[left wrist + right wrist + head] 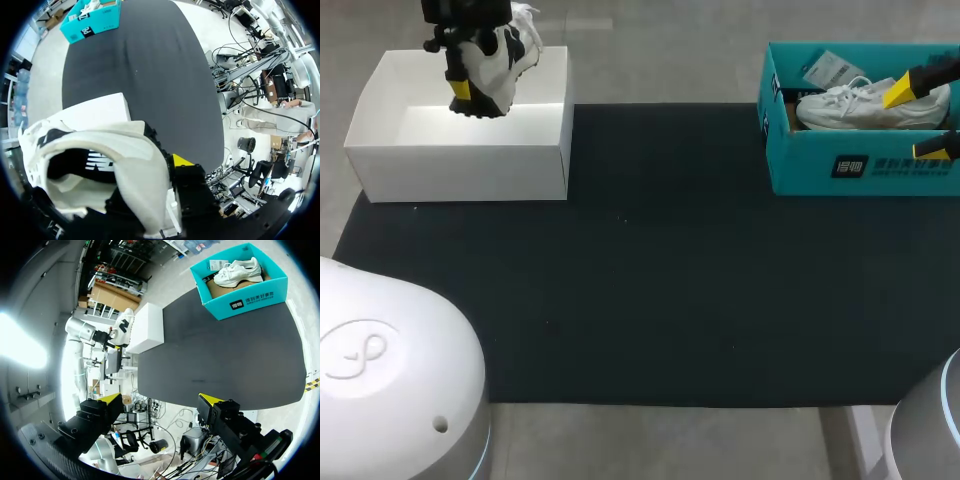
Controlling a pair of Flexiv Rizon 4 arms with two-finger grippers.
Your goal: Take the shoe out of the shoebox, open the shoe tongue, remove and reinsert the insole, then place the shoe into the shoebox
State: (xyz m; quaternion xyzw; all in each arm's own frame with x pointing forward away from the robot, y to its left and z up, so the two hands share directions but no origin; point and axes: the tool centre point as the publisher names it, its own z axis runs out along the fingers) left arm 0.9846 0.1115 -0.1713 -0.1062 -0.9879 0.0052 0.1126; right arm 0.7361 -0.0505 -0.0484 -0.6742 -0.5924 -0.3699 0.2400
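- My left gripper (468, 92) pinches the black-and-white shoe (510, 50) above the white shoebox (460, 165), far left.
- My right gripper (918, 120) hangs spread over the white sneaker (845, 106) in the teal box (865, 168), far right.

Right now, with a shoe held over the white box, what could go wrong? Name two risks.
1. The left gripper holds the shoe in the air, over the far wall of the white box. If lowered from here, it might catch the rim or land outside.
2. The right gripper hangs open far off across the table, so it likely cannot steady the shoe if it slips.
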